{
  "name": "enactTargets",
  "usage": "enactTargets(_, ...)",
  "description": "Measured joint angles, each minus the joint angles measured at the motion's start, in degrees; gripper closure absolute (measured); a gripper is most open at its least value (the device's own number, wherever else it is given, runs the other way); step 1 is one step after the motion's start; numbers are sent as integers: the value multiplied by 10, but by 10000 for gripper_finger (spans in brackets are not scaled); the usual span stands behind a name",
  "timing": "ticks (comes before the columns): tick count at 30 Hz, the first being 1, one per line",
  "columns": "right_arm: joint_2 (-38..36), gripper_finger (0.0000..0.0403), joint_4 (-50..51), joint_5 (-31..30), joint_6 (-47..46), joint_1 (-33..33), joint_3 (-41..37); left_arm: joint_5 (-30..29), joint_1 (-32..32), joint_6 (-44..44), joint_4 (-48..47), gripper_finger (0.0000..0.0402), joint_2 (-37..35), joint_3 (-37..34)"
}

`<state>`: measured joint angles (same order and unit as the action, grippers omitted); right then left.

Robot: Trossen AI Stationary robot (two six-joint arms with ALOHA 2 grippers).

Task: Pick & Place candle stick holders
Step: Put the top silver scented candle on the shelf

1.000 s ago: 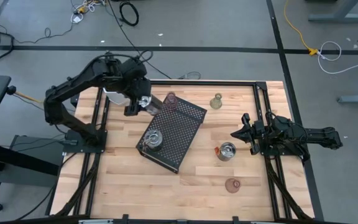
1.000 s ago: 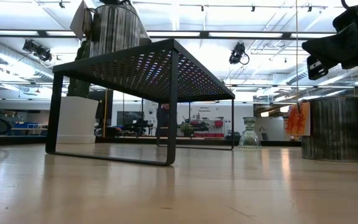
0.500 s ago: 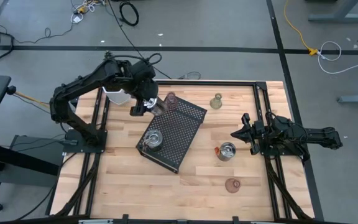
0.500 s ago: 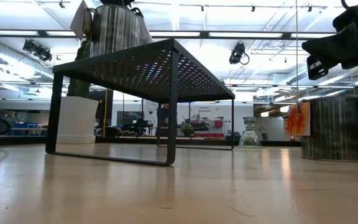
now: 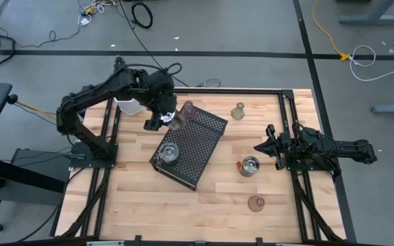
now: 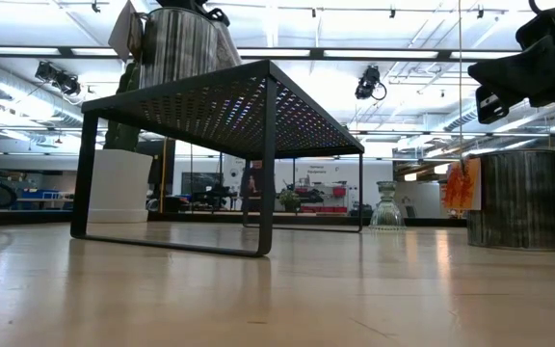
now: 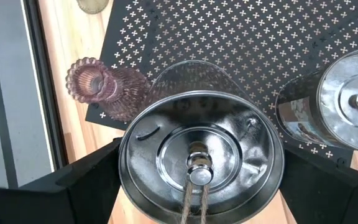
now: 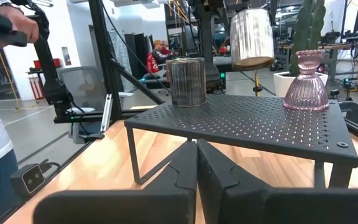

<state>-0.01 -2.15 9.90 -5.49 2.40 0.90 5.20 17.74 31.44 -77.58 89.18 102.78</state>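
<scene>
Your left gripper [image 5: 172, 120] carries a silver holder [image 7: 201, 163] pinched between spread fingers, lifted above the black tray [image 5: 195, 147] beside the pink holder [image 5: 188, 108]; another silver holder [image 5: 169, 153] stands on the tray; your right gripper [image 5: 262, 147] waits pressed together.

Two holders [image 5: 170, 153] [image 5: 188, 108] on the tray [image 5: 200, 140] — three [image 5: 250, 166] beside it.

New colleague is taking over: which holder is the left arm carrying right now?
Find the black perforated tray mid-table. Above its far corner, the left gripper holds a shiny silver holder in the air, beside a pink glass one. The other silver holder on the tray is standing.
</scene>
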Motion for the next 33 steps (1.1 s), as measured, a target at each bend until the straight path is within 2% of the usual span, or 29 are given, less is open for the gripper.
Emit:
enactTargets(15, 0, 391, 0, 0, 0, 0, 0, -15, -39, -2, 0, 28, 46, 0)
enactTargets(33, 0, 391, 0, 0, 0, 0, 0, -33, -66, -11, 2, 28, 54, 0)
